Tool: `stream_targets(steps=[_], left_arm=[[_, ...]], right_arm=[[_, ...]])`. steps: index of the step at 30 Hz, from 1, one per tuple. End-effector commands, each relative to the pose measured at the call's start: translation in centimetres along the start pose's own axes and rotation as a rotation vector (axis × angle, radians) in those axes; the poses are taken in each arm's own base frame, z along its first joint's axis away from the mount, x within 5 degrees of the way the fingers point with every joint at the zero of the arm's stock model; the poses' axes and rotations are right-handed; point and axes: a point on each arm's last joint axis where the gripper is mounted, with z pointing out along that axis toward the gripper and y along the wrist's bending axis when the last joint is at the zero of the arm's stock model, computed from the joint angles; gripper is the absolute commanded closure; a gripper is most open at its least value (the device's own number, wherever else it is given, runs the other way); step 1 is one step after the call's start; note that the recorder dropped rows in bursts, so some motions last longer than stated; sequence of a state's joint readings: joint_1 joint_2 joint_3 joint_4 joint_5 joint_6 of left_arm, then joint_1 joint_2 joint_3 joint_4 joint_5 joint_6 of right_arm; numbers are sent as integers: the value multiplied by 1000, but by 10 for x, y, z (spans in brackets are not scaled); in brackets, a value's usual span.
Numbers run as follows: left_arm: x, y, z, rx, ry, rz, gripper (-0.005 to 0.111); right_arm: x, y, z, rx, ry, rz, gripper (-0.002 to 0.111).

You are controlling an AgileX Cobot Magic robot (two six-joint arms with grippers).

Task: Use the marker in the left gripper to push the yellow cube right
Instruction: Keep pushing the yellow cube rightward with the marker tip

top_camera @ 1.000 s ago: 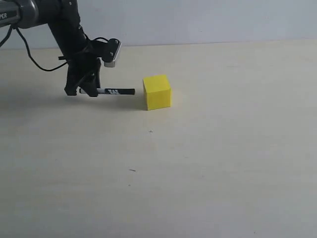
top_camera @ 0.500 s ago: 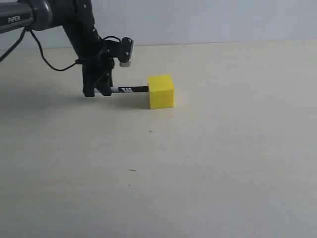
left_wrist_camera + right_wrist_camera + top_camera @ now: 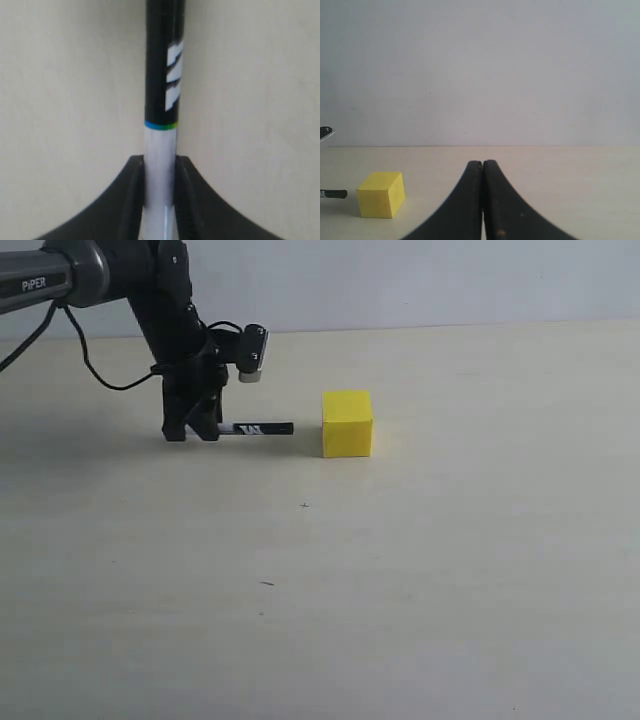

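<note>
Right now the slim white-barrelled marker with a black cap (image 3: 256, 428) lies level just above the pale bench (image 3: 420, 580). Its capped end points at the small, bright yellow cube (image 3: 347, 424), and a clear gap separates the two — no contact. So as I read it, no push is under way at this instant. Nothing marks a goal, so I cannot judge whether the cube sits far enough right. If more travel is wanted, what is left is to close that gap and drive the cap against the cube's near face.

The dark grey-black left gripper (image 3: 193, 428) points down at the bench, its jaws pinching the marker by the white barrel. My left wrist view shows the barrel squeezed between the two black fingers (image 3: 132, 190), with the cap and label band sticking out ahead. The cube stands to the right of those jaws, beyond the marker's tip and roughly in line with it. The black right gripper (image 3: 482, 167) has its jaws pressed together on nothing, apart from the cube.
</note>
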State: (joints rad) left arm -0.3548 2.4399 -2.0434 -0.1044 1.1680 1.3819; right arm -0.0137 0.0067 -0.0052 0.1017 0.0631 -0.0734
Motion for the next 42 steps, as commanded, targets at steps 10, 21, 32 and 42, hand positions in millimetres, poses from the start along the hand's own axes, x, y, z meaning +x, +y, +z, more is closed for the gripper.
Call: stream_targets(steps=[10,21,32,42], left_arm=[[-46,-1,1,-132,-6,73,107],[-40,-5,2,-71,16,-29,107],[-79,-6,3,-197,-50,-31,107],[-109,-13,4,-247,-85,26,107]], right_arm=[[1,0,0,5,-4,-4,108],[1,0,0,5,-4,-4,108],[1,0,0,5,-4,-4,108],[1,0,0,5,-4,-4,108]])
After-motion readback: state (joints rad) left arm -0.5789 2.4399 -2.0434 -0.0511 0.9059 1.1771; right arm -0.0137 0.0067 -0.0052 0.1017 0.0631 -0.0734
